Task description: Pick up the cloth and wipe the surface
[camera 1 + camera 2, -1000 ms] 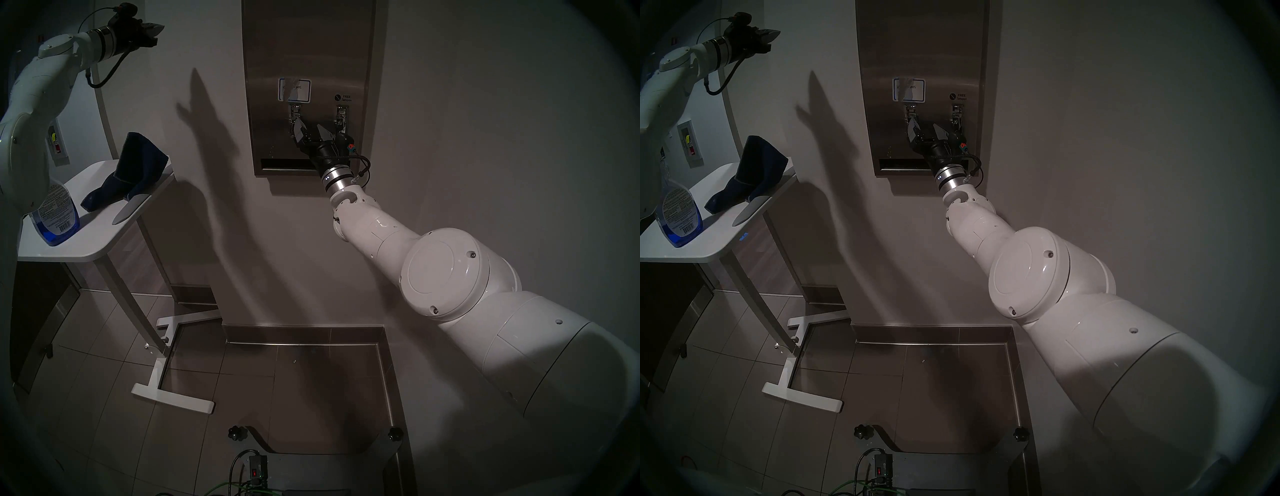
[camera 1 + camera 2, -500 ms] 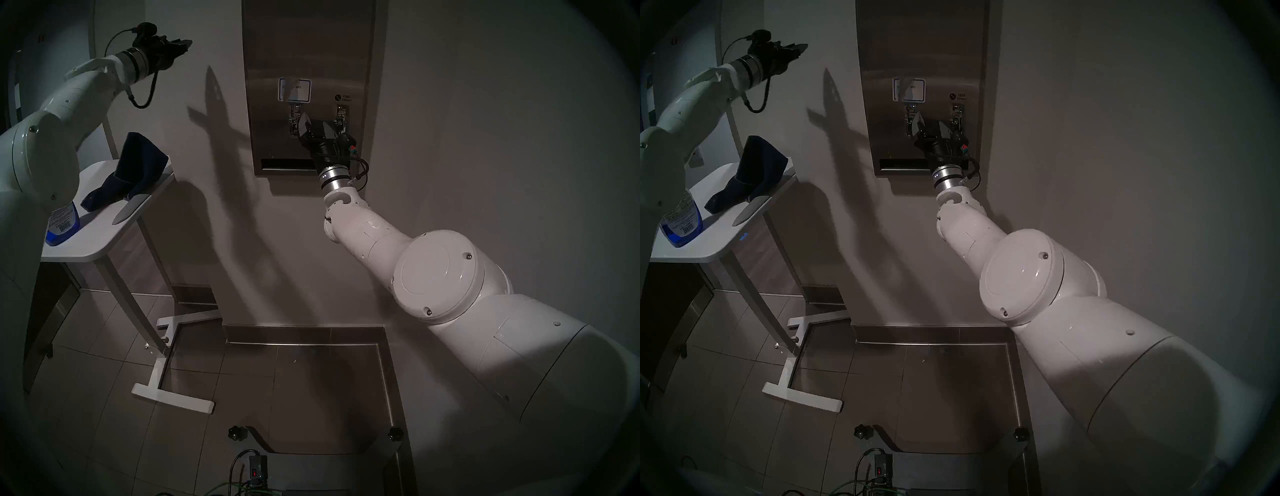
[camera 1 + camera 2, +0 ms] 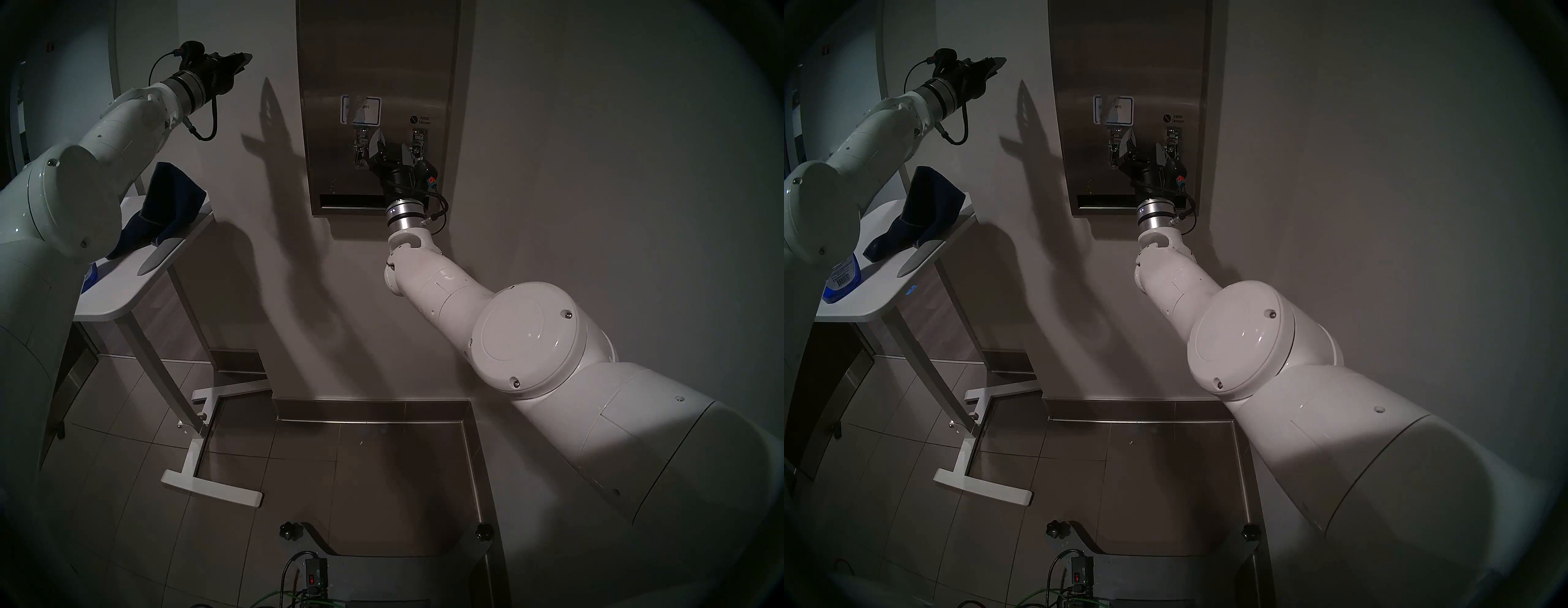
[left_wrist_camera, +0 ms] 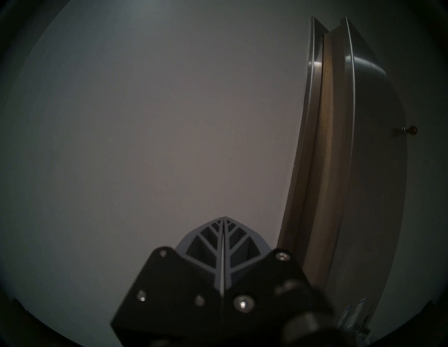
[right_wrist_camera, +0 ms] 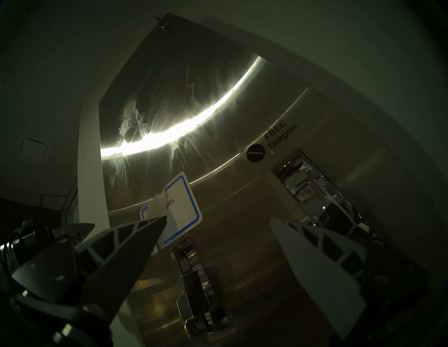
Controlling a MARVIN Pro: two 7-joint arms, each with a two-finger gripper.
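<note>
Left of the tall brushed stainless-steel dispenser front (image 3: 377,63), the left gripper (image 3: 242,59) has swung in closer, fingers pressed together on nothing. So no pickup yet, I'd say. Right gripper (image 3: 392,148) hovers wide open and empty by the dispenser's two metal levers. Dark navy-blue terry cloth (image 3: 169,204) sits crumpled, partly humped up, on the white rounded table (image 3: 114,297) further left.

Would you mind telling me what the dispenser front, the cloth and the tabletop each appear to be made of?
The dispenser front looks like brushed stainless steel: grey sheen and a bright streak of reflected light in the right wrist view. The cloth seems a soft navy fabric, possibly terry: it slumps in folds with a stitched hem. The tabletop looks smooth white, laminate or plastic; which is unclear.
</note>
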